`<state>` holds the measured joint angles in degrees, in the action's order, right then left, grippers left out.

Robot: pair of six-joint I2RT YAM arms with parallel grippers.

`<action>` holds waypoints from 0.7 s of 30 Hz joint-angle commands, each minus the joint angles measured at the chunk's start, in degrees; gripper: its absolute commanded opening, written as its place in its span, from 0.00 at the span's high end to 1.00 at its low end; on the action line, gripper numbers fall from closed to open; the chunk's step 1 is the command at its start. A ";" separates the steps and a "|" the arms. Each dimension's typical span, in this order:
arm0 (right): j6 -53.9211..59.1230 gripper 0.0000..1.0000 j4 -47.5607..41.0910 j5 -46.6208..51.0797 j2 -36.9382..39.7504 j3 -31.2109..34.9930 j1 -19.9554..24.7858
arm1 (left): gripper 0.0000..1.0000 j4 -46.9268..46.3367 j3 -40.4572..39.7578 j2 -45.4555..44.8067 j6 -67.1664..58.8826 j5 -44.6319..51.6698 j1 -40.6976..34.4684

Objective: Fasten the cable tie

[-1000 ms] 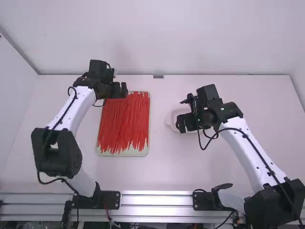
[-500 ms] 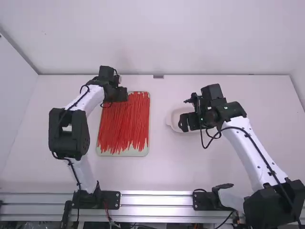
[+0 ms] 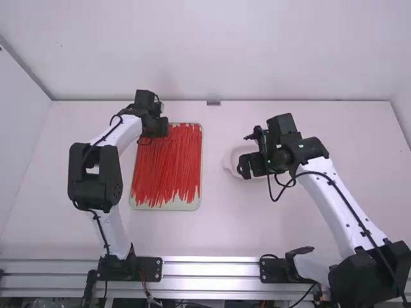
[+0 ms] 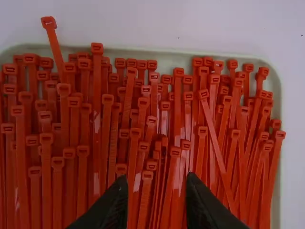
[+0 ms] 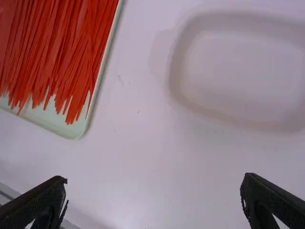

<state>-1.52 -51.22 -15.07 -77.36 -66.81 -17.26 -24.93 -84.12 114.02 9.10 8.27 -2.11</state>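
We see the left gripper [image 4: 156, 180] mostly closed among cable ties [image 4: 143, 124]; at 3 o'clock, the right gripper [image 5: 153, 181] gapes over a dish [image 5: 238, 76].

a robotics lab bench: white table [image 3: 225, 218], plain white walls [image 3: 257, 45], aluminium mounting rail [image 3: 205, 264] in front.

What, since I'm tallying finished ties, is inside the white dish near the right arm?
In the right wrist view the white dish shows a bare floor, with nothing lying in the part in frame. In the high view the right arm covers part of it.
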 commanded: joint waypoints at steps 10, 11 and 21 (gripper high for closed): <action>0.07 0.02 0.20 -0.13 -0.44 -1.38 0.07 | 0.67 4.31 6.10 0.66 0.07 -0.22 -0.17; 0.00 0.02 0.20 -0.15 -0.44 -1.38 0.04 | 0.67 4.83 6.71 0.66 0.02 -0.24 -0.13; 0.02 0.02 -0.09 -0.42 -0.44 -1.38 1.73 | 0.70 10.40 10.75 0.66 -3.58 -0.39 -0.44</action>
<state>-1.54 -51.16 -15.11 -77.36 -66.81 -16.03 -14.96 -74.50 114.02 6.74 8.25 -2.33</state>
